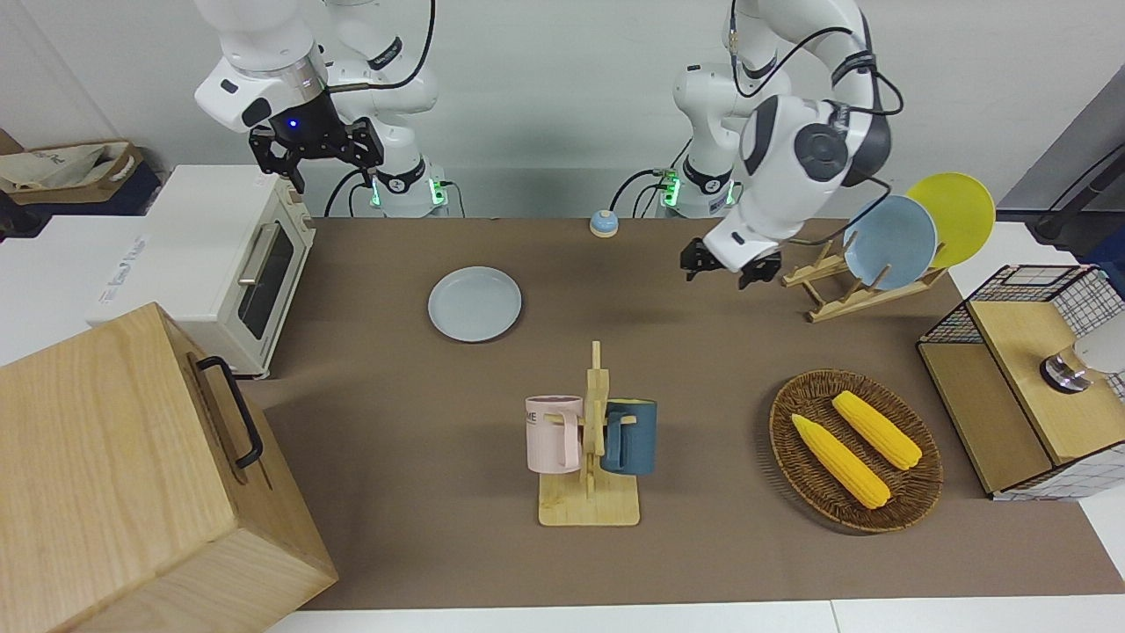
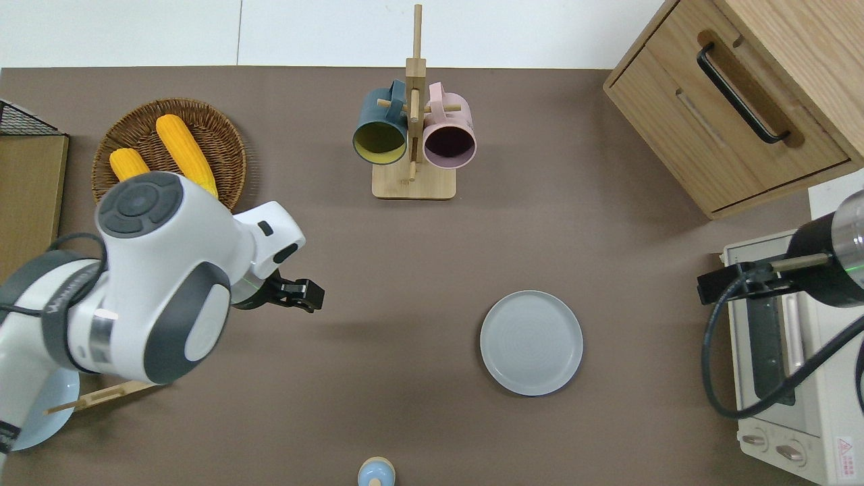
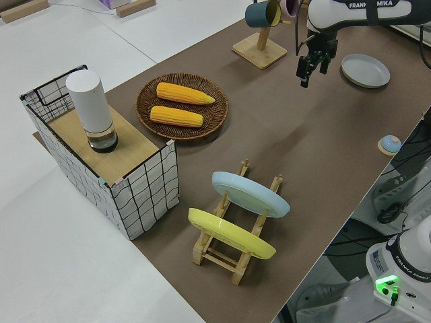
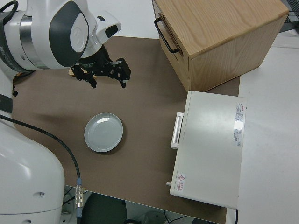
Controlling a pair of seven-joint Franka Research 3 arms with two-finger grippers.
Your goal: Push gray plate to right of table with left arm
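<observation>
The gray plate [image 1: 475, 303] lies flat on the brown table [image 2: 607, 236], toward the right arm's end; it also shows in the overhead view [image 2: 531, 342], the left side view [image 3: 365, 70] and the right side view [image 4: 103, 132]. My left gripper [image 1: 719, 274] is open and empty, up in the air. In the overhead view [image 2: 312, 297] it is over bare cloth beside the corn basket, about two plate widths from the gray plate. It also shows in the left side view [image 3: 308, 70]. My right arm is parked, its gripper [image 1: 316, 151] open.
A mug rack [image 2: 413, 182] with two mugs stands farther out mid-table. A wicker basket [image 2: 223, 128] holds two corn cobs. A wooden cabinet [image 2: 736, 101] and toaster oven [image 2: 783, 378] fill the right arm's end. A rack holds a light-blue plate [image 1: 888, 242] and a yellow plate [image 1: 954, 215].
</observation>
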